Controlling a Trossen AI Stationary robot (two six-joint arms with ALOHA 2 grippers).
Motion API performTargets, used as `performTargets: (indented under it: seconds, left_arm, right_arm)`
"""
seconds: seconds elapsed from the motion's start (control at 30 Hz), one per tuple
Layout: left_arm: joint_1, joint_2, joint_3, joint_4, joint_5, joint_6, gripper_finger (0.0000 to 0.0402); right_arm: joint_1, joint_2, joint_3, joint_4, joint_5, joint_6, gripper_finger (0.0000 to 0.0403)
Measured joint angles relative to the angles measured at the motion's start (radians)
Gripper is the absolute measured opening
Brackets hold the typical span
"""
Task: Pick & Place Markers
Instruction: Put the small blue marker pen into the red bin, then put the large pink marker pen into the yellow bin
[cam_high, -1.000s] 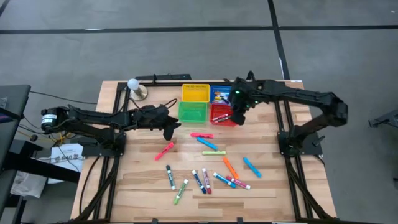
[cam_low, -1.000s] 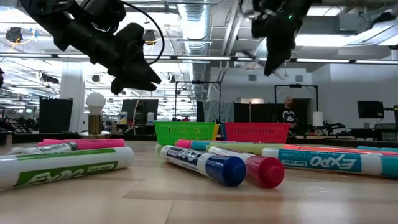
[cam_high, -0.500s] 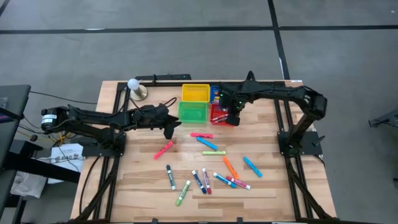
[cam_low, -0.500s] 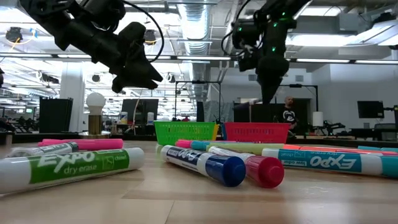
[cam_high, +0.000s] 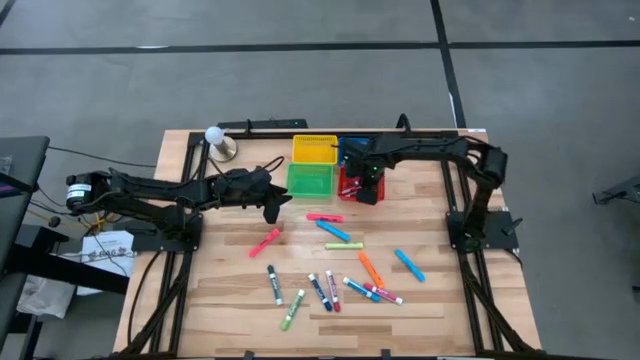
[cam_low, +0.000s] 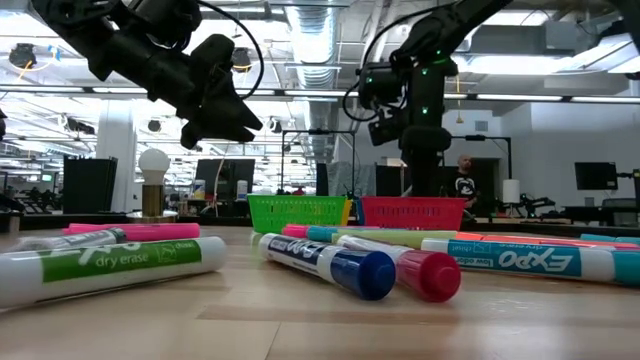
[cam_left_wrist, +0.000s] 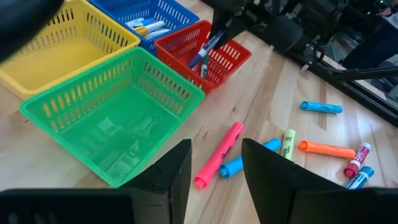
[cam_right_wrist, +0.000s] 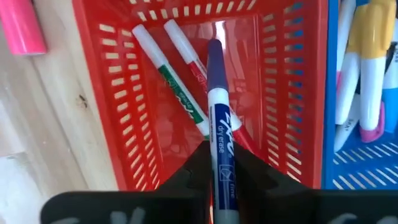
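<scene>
Holding blue marker (cam_right_wrist: 219, 146) clamped in my right tool (cam_right_wrist: 219, 177) over red basket (cam_right_wrist: 124, 112); lower centered, then release. Left tool (cam_left_wrist: 214, 168) apart, idle.

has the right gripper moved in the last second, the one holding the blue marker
Yes. In the high view the right gripper, shut on the blue marker, has shifted left toward the green basket and now sits over the red basket.

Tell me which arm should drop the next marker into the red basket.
Right. Its pincer is shut on a blue-capped marker directly over the red basket. The left pincer hovers open and empty near the green basket.
</scene>
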Motion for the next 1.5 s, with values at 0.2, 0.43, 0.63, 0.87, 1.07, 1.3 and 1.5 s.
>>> performTargets:
  seconds: [0.2,0.43,0.63,0.87,1.07,1.3,1.5]
  left_arm:
    - [0.000,0.000,0.000,0.002,0.000,0.000,0.0140]
    - [0.000,0.000,0.000,0.005,0.000,0.000,0.0140]
    - [0.000,0.000,0.000,0.005,0.000,0.000,0.0140]
    - [0.000,0.000,0.000,0.005,0.000,0.000,0.0140]
    - [0.000,0.000,0.000,0.005,0.000,0.000,0.0140]
    - [0.000,0.000,0.001,0.005,0.001,0.000,0.0140]
    - [0.000,0.000,0.001,0.005,0.012,-0.003,0.0140]
  right_arm:
    - [-0.005,0.019,0.000,0.042,-0.023,0.015,0.0046]
    - [-0.006,0.028,-0.002,0.060,-0.056,0.025,0.0033]
    - [-0.011,0.028,-0.001,0.077,-0.056,0.025,0.0049]
    - [-0.018,0.028,-0.001,0.072,-0.055,0.025,0.0061]
    - [-0.018,0.028,-0.001,0.070,-0.055,0.025,0.0061]
    - [-0.016,-0.002,-0.002,0.041,-0.052,0.071,0.0054]
    - [0.025,-0.115,-0.002,0.024,-0.052,0.115,0.0041]
